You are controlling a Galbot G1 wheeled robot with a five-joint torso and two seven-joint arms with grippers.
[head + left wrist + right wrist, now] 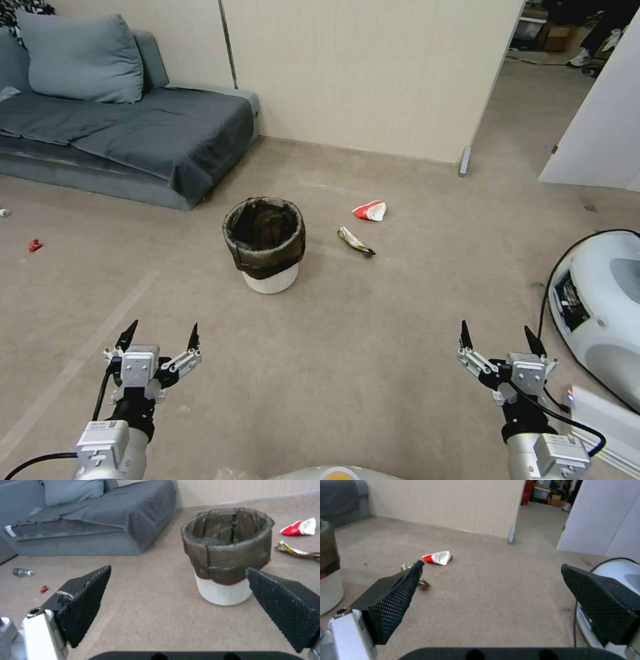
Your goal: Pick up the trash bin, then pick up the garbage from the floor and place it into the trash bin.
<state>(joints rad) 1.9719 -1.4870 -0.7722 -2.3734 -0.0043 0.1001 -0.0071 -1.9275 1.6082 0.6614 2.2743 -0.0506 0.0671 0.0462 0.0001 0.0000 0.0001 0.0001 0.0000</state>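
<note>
The trash bin (267, 245) stands upright on the carpet ahead, white with a dark liner folded over its rim; the left wrist view has it too (226, 555). Garbage lies to its right: a red-and-white wrapper (371, 211) (300, 527) (437, 557) and a crumpled gold-brown wrapper (355, 241) (296, 552) (420, 580). More garbage sits far left: a small red scrap (35, 245) (43, 589) and a bottle (22, 572). My left gripper (161, 335) (176, 590) is open, well short of the bin. My right gripper (497, 335) (490, 587) is open too, holding nothing.
A grey sofa (133, 133) with a cushion stands at the back left, close behind the bin. A beige wall panel (373, 73) ends at a doorway on the right. A white rounded machine (600, 307) with a black cable sits on the floor beside my right arm.
</note>
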